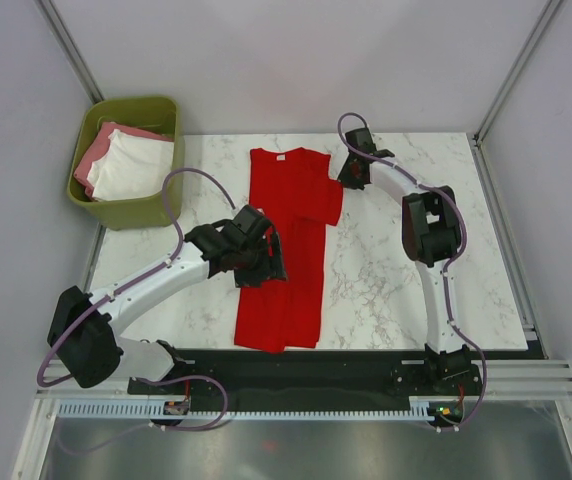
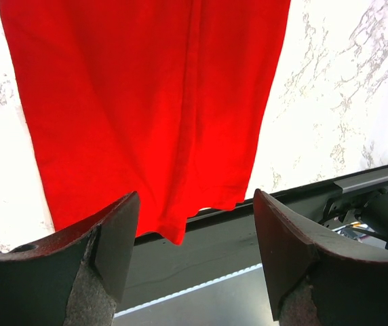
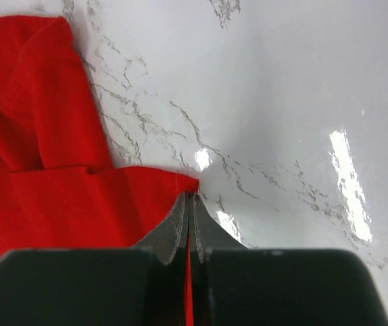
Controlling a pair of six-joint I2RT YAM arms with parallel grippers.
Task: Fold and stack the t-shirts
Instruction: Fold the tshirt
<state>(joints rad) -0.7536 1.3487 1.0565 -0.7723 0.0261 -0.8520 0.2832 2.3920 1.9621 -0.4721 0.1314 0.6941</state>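
The red t-shirt (image 1: pixel 291 240) lies lengthwise on the marble table, collar and white label at the far end, hem at the near edge, its left side folded in. My left gripper (image 1: pixel 264 262) hovers open and empty over the shirt's left edge; its view shows the red hem (image 2: pixel 146 115) beyond the spread jaws. My right gripper (image 1: pixel 346 178) is shut on the edge of the shirt's right sleeve (image 3: pixel 106 204), red cloth pinched between the jaws. A white t-shirt (image 1: pixel 131 165) and a pink t-shirt (image 1: pixel 101 150) lie in the bin.
The olive-green bin (image 1: pixel 126 205) stands at the table's far left corner. The marble tabletop (image 1: pixel 406 290) spreads right of the shirt. A black rail (image 1: pixel 306 370) runs along the near edge, also in the left wrist view (image 2: pixel 248 231).
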